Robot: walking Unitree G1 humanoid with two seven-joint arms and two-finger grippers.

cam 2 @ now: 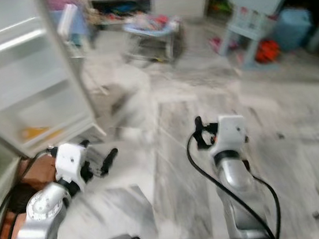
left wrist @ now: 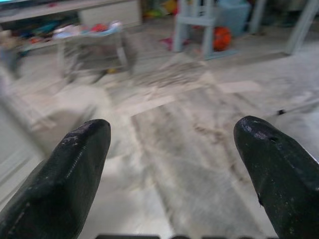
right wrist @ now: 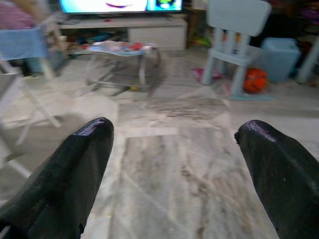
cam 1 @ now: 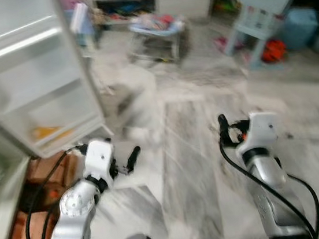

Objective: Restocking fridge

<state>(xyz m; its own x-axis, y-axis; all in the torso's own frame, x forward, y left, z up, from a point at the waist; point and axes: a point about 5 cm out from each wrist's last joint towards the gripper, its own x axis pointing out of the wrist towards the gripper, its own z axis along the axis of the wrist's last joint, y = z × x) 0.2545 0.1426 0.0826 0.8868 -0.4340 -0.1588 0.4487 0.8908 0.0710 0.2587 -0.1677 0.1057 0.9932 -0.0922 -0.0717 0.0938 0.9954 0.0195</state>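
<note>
Grey marble-pattern floor (cam 1: 186, 145) runs from the robot's feet out to a cluttered living area, the head views smeared by motion. Far side: a low TV cabinet (cam 1: 183, 0), a small table (cam 1: 157, 29) heaped with bright things, a pale blue child's chair (cam 1: 262, 10) with an orange ball (cam 1: 273, 50) under it.

Fridge (cam 1: 7, 115) stands at the near left, its door (cam 1: 31, 71) swung open toward the room; white door shelves, the lowest carrying something yellow-orange (cam 1: 47, 132), too blurred to name. Reddish-brown boxes (cam 1: 44, 174) sit low beside the fridge foot, contents unclear.

Left gripper (cam 1: 130, 160) hovers just right of the door's lower edge, fingers (left wrist: 75, 164) spread wide, nothing between them. Right gripper (cam 1: 226, 129) hangs well right over bare floor, fingers (right wrist: 79, 159) likewise parted and empty.

Key relation: the fridge lies left of both arms, and both wrist cameras face the far room, away from it. Left arm is clearly the nearer. My judgement: a leftward turn is needed, and stock to load has yet to be picked up.
</note>
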